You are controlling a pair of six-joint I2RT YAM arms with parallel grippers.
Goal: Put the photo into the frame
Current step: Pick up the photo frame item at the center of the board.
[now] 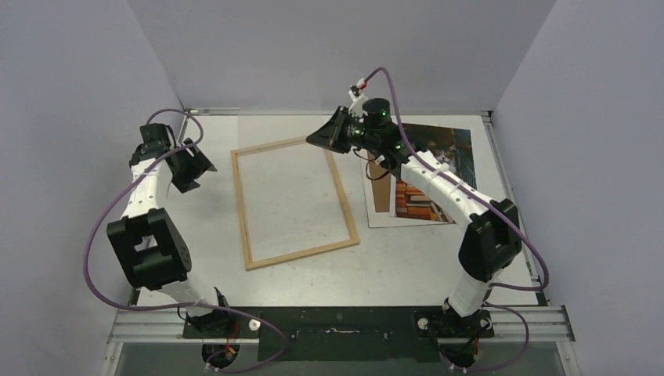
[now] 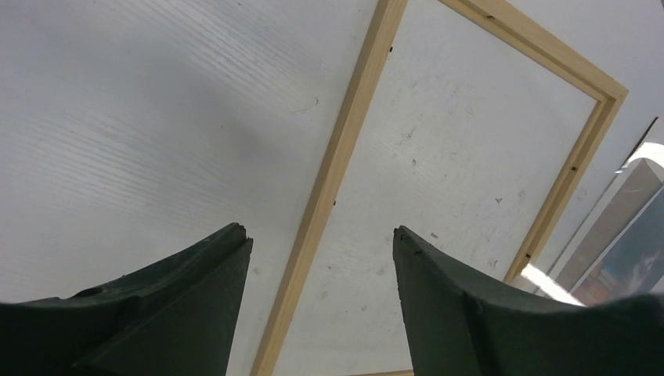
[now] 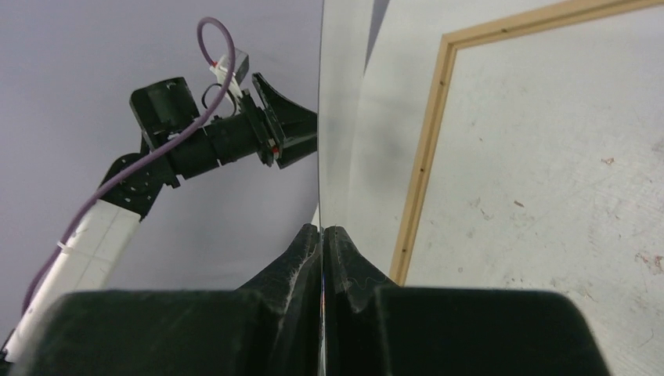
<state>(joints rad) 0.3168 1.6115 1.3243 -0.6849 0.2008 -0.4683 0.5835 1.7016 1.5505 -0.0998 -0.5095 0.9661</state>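
The light-wood frame (image 1: 245,211) lies flat in the middle of the table, with bare table showing through it. The photo (image 1: 415,202), with stacked books and a white border, lies flat to its right, partly under my right arm. My right gripper (image 1: 313,139) hovers over the frame's far right corner. In the right wrist view it (image 3: 322,231) is shut on a thin glossy sheet (image 3: 319,117), seen edge-on and standing upright. My left gripper (image 1: 200,176) is open and empty, left of the frame. In the left wrist view (image 2: 321,235) the frame's rail (image 2: 337,172) runs between its fingers.
A brown strip (image 1: 380,196) shows along the photo's left side. Grey walls close the table at the back and both sides. My left arm (image 3: 211,141) shows beyond the sheet in the right wrist view. The photo's edge (image 2: 634,243) shows at the right of the left wrist view.
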